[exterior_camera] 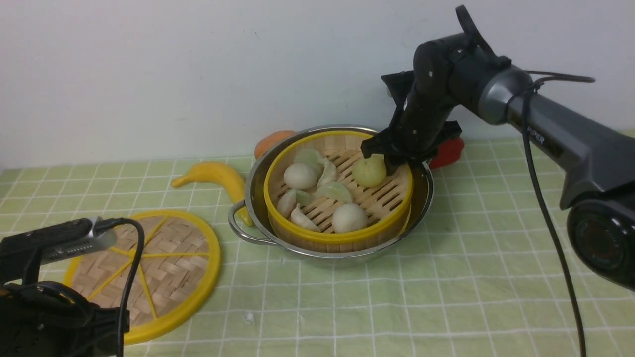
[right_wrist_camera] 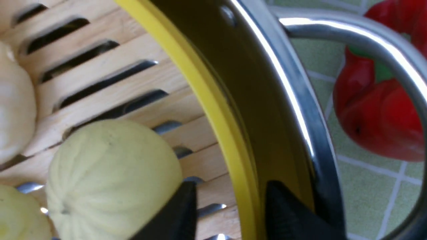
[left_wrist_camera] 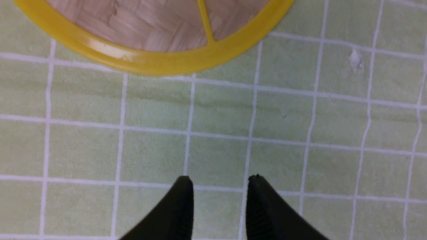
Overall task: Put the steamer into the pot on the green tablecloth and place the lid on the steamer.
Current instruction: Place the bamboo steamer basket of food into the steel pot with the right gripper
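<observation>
The steamer, a yellow-rimmed bamboo basket of white and pale green dumplings, sits inside the steel pot on the green tablecloth. My right gripper is at the steamer's far right rim. Its jaws straddle that rim, open, with gaps on both sides, next to a pale green bun. The lid, a flat woven disc with yellow spokes, lies on the cloth at the front left. My left gripper hovers open over bare cloth just short of the lid's rim.
A yellow banana lies against the pot's left side, beside the near loop handle. An orange fruit sits behind the pot. A red pepper lies beyond the far handle. A white wall closes the back.
</observation>
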